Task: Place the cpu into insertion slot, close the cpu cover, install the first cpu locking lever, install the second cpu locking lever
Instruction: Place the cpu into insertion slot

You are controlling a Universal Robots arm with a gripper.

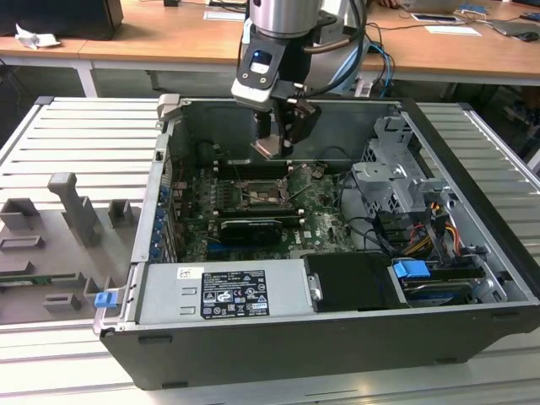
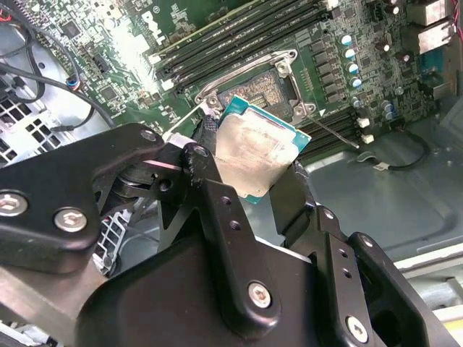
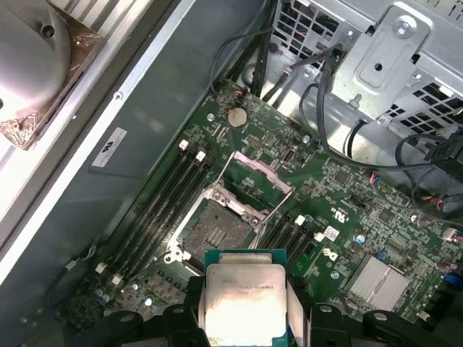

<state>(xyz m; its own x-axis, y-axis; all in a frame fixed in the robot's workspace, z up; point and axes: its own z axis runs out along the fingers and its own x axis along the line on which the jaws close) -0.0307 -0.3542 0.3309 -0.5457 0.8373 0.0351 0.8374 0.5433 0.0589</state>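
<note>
The claw [image 1: 273, 145] is closed on the cpu [image 2: 255, 144], its two black fingers [image 2: 210, 184] pressing on opposite edges of the chip. The cpu is held in the air inside the open case [image 1: 337, 346], above the green board [image 3: 362, 217] and touching nothing else. It lies flat, with its pale metal top facing up toward the wrist and its green rim showing round that top. It is square, so it has no long axis. In both wrist views its edges look turned relative to the edges of the slot [image 3: 215, 233].

The slot sits below and a little ahead of the chip. Its dark pin field is bare, with nothing in it. The cover [image 3: 255, 173] is swung open on its hinge along the slot's right edge in the exterior view, and the board shows through its square window. The space straight above the slot is open.

Long black memory slots [image 3: 163, 210] run along both sides of the slot, parallel to it and just beside its frame. In the exterior view a long black card [image 1: 251, 229] lies across the board on the near side of the slot.

Besides the board, the case holds a grey power supply [image 1: 224, 291] along its near wall and a metal drive cage [image 1: 392, 181] on the exterior view's right. A bundle of cables [image 1: 439, 224] runs beside the cage. The case stands on a slatted metal bench [image 1: 76, 135].
</note>
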